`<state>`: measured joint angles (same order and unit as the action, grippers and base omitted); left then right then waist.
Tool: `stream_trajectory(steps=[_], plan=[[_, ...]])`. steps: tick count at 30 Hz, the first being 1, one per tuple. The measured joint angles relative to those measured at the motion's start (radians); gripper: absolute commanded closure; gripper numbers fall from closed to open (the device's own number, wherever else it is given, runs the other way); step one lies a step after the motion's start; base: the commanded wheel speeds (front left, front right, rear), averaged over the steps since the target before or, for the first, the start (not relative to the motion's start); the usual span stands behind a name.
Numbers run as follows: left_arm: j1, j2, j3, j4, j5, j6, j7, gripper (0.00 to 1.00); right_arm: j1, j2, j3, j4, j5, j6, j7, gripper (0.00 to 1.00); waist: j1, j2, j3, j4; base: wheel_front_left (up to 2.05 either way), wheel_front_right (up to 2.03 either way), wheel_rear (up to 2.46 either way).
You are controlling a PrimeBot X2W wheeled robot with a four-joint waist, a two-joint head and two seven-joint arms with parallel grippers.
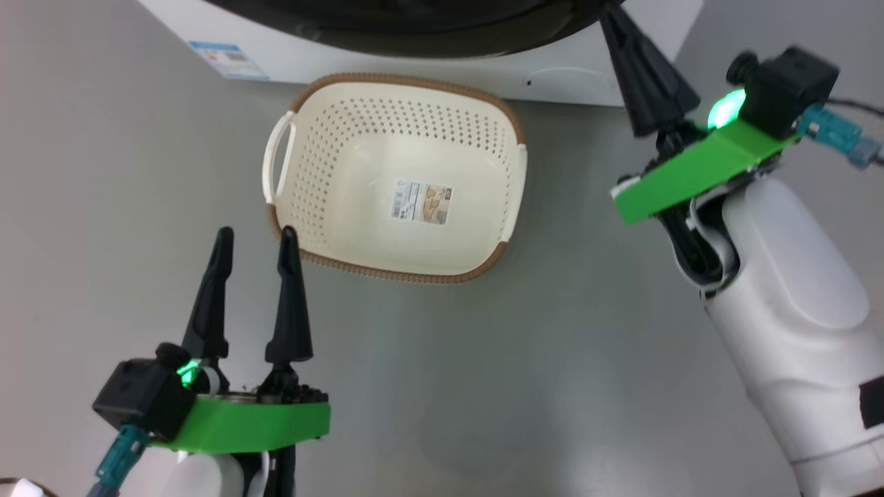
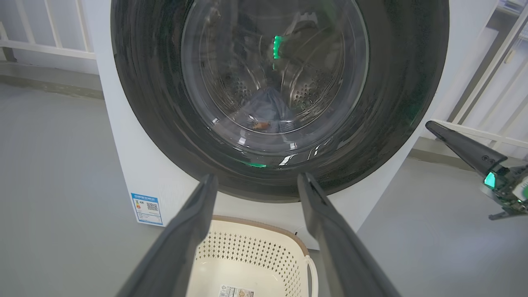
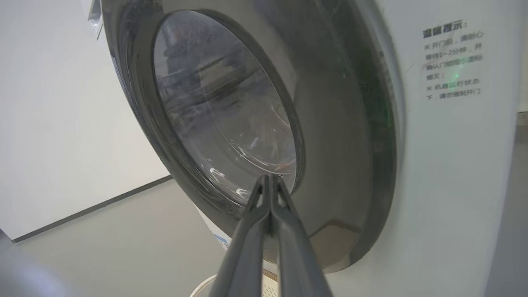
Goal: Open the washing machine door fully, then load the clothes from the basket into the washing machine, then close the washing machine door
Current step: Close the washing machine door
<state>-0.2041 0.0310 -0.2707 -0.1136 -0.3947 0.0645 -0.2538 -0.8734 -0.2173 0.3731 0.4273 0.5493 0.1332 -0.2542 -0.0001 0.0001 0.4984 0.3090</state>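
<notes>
Head view: right fingers [image 1: 644, 72] together, upward

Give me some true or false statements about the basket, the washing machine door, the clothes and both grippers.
1. The basket is full of clothes. False: the basket is empty, with just a label sticker on its bottom.
2. The left gripper is open. True: the left gripper has its fingers spread apart.
3. The right gripper holds a piece of cloth. False: the right gripper is shut and holds nothing.
4. Clothes lie in the drum behind the glass. True: the clothes show through the window.
5. The washing machine door stands wide open. False: the washing machine door lies against the front of the washing machine.
</notes>
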Motion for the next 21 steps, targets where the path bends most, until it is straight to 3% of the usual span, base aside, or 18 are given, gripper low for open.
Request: stream_trajectory(steps=[1,2,21], plan=[[0.005,0.0,0.008,0.002,0.002,0.0,0.0,0.0,0.018,0.0,-0.003,0.0,0.0,0.0,0.0,0.51,0.0,0.0,-0.008,-0.006,0.0,0.0,0.0],[0.011,0.0,0.015,0.003,0.006,0.0,0.0,0.0,0.035,0.0,-0.003,0.001,0.0,0.0,0.0,0.0,0.0,-0.0001,-0.016,-0.012,0.0,0.0,0.0],[0.119,0.001,0.195,0.037,0.077,-0.051,0.0,0.0,0.392,0.046,-0.159,-0.1,-0.059,0.0,-0.003,0.0,0.0,0.0,-0.167,-0.174,0.0,0.0,0.0]])
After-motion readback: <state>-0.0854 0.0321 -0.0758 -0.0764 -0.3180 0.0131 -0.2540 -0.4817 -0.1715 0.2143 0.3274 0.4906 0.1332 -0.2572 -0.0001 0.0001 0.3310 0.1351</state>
